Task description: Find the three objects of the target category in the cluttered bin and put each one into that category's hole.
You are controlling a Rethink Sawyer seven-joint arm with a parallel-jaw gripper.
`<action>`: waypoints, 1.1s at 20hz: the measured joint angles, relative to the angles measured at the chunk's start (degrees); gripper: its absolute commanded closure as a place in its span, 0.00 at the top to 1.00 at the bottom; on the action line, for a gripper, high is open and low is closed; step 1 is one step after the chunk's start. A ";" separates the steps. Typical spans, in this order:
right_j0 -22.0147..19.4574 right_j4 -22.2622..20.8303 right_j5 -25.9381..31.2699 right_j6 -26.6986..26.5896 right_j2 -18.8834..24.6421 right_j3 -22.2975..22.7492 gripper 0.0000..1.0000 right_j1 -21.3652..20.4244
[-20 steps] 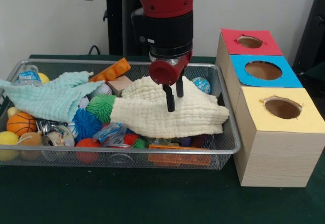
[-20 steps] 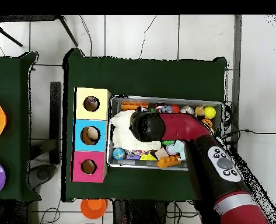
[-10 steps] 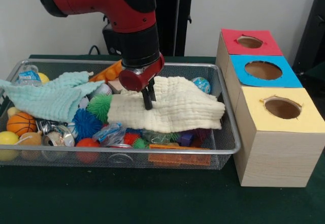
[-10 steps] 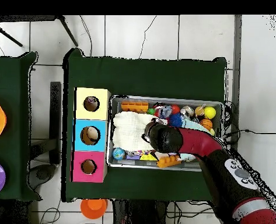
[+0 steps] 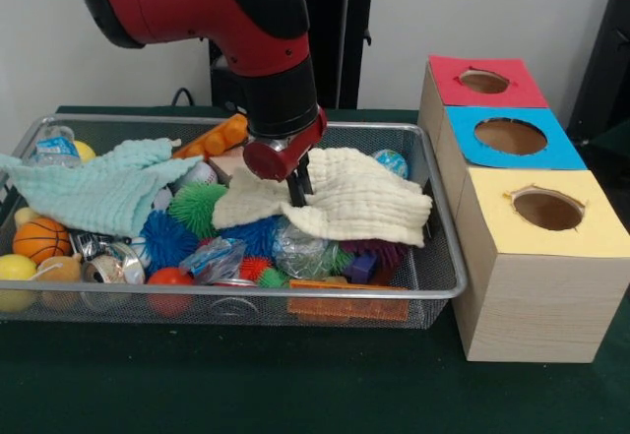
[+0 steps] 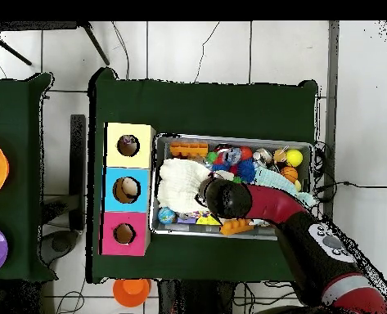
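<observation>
Cream cloth (image 5: 359, 201), pinched by the tool (image 5: 298, 189), drapes over toys in the cluttered bin (image 5: 445, 286).

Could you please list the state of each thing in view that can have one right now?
Gripper: shut on cream cloth, fingers pinching its edge.
Cream cloth: bunched, near edge lifted off the toys.
Mint cloth: draped loosely over toys.
Wire mesh bin: crowded with toys.
Red box, blue box, yellow box: holes open, contents partly visible.
</observation>
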 measured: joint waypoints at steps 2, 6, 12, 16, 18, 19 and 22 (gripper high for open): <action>0.00 0.00 0.00 0.00 0.00 0.05 0.00 0.10; -0.14 0.00 0.01 0.00 0.02 0.53 0.00 -0.83; -2.80 -0.02 0.74 0.00 0.77 4.77 0.00 -6.93; -5.74 -0.01 4.09 0.00 1.59 7.74 0.00 -12.80; -7.45 -0.01 6.74 0.00 2.02 8.75 0.00 -15.84; -8.85 0.01 9.06 0.00 2.38 9.41 0.00 -18.10; -10.22 -0.01 11.66 0.00 2.73 9.93 0.00 -20.24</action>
